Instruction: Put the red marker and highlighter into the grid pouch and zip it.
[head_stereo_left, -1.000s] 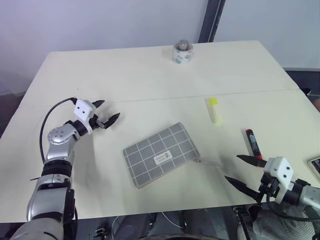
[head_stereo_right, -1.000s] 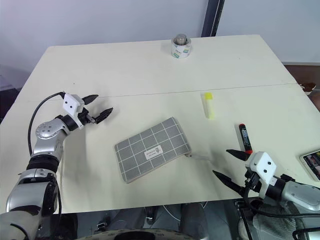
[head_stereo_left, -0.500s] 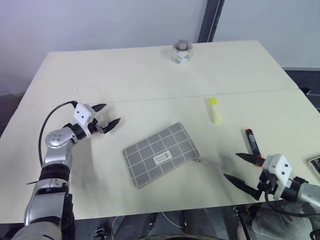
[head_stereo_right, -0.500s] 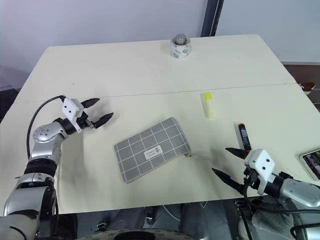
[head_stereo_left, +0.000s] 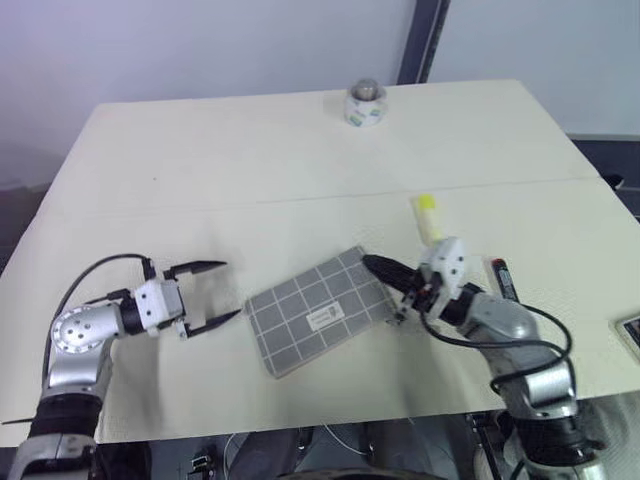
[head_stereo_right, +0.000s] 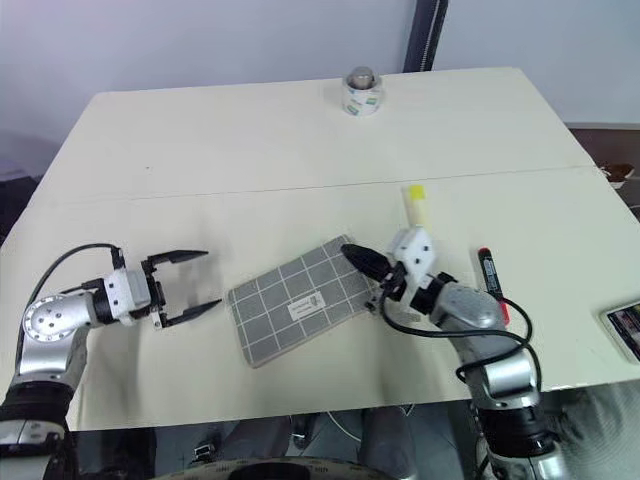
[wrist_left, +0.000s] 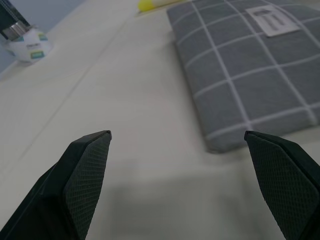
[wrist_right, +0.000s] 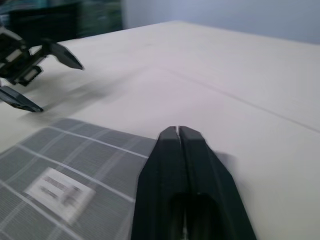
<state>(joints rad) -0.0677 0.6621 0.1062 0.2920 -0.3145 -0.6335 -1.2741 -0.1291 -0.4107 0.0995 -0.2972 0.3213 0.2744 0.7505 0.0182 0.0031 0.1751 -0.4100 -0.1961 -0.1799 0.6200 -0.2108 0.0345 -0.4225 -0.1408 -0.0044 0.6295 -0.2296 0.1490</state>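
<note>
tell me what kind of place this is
Probably an office or lab workspace: a plain cream table against a bare wall, with stationery on it, a grid pouch, a highlighter and a tape roll.

Bench (head_stereo_left: 250, 150) — broad, cream-coloured top, matte, evenly lit with soft shadows only. A thin seam (head_stereo_left: 300, 197) crosses it from side to side, roughly at mid-depth. Behind the bench's far edge stands a plain pale wall (head_stereo_left: 200, 45) with a bluish-lilac tint, unmarked. A dark vertical post (head_stereo_left: 420, 40) rises behind the bench's far edge, right of centre, splitting the wall from a lighter panel (head_stereo_left: 540, 50) beyond it. Dark floor (head_stereo_left: 15, 215) shows past the bench's left edge — detail there cannot be made out.
</note>
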